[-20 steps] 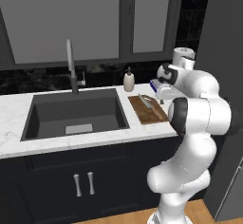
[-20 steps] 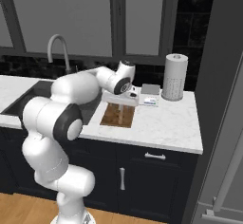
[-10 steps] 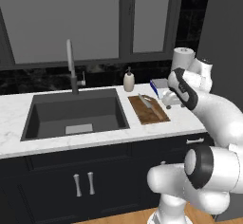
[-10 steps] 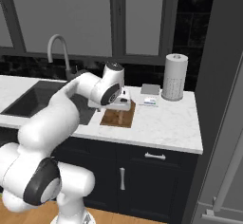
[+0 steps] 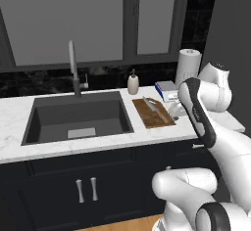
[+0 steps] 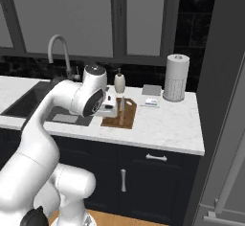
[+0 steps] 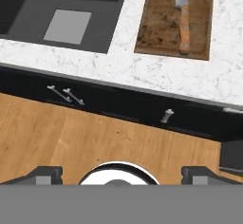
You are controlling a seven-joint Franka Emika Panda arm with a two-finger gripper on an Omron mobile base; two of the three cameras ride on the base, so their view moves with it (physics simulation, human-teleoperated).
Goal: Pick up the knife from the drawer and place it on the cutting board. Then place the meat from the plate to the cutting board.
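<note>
cutting board [image 7: 163, 26] reddish-brown (speckled) | knife [image 7: 183, 21] silver, orange handle

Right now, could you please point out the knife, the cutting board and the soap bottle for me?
knife [image 7: 184, 31], hand view, on its wooden handle.
cutting board [image 7: 159, 26], hand view, on the bare wood beside the knife.
soap bottle [image 5: 133, 84], left base view, on its pale body.

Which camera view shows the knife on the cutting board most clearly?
The hand view: the knife lies flat on the cutting board, handle and blade distinct. The left base view shows it small; in the right base view it is a thin streak.
</note>
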